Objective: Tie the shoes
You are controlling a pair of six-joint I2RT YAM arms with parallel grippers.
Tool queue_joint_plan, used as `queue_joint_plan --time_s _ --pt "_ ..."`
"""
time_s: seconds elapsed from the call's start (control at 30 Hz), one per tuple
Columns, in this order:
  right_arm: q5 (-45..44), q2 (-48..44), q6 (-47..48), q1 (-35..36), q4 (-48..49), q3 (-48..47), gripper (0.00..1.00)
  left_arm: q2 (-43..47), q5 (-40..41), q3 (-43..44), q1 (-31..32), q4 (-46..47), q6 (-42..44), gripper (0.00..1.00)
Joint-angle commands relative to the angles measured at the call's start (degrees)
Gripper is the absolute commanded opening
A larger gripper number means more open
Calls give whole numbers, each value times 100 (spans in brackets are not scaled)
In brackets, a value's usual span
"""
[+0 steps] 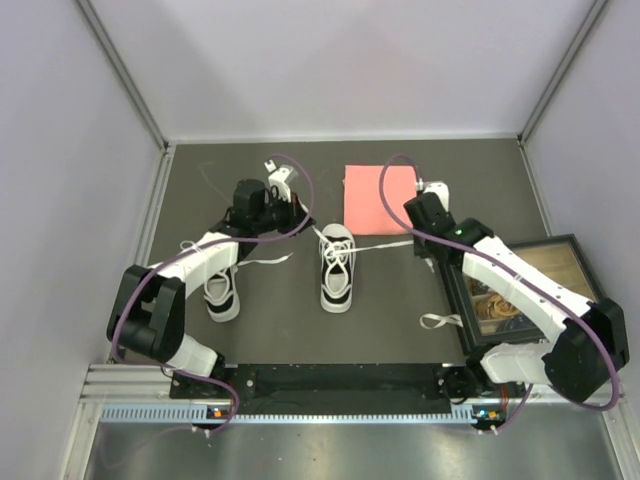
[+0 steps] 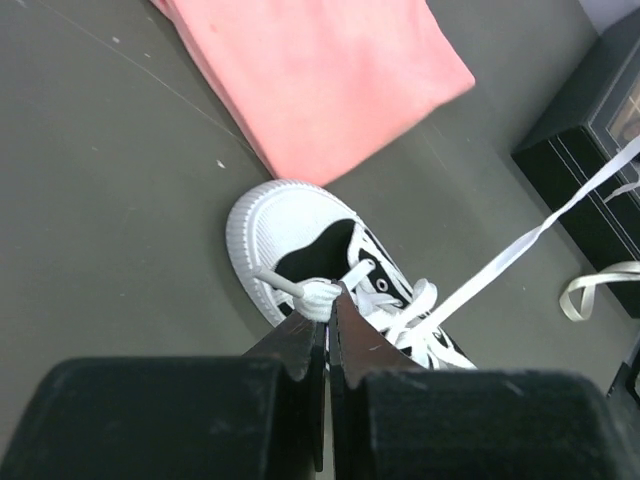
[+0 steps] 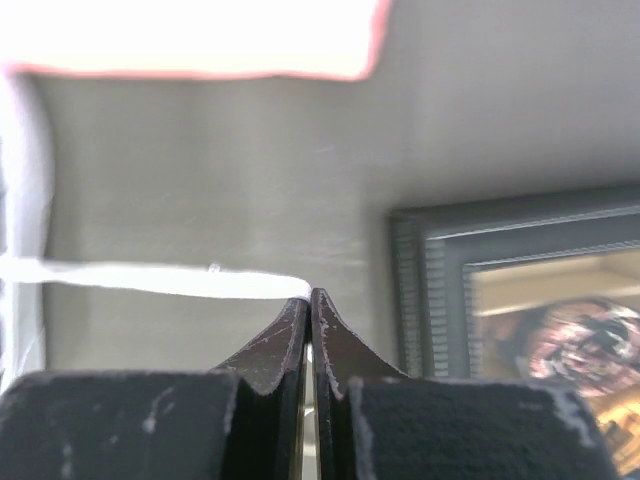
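Two pinches: left gripper (image 2: 330,300) nips a lace end (image 2: 300,291) just above the shoe (image 2: 285,225), right gripper (image 3: 308,298) a taut lace (image 3: 150,278) stretching left.

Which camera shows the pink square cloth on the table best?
The top external view: the pink square cloth appears almost entire there, its outline clear. The left wrist view shows the cloth close up but cut off by the picture's top. The right wrist view catches only a washed-out, blurred edge.
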State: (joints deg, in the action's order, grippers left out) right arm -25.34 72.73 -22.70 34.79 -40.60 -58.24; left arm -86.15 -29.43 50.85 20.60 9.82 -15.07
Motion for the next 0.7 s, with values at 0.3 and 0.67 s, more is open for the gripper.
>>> queue_joint_plan --time_s 0.3,0.67 --pt "-595 -294 -384 -578 -510 40 0 555 658 127 -618 -323 487 0" --pt "-375 -400 -376 -569 -466 392 0 1337 1035 -154 -1365 -1263 1374 0"
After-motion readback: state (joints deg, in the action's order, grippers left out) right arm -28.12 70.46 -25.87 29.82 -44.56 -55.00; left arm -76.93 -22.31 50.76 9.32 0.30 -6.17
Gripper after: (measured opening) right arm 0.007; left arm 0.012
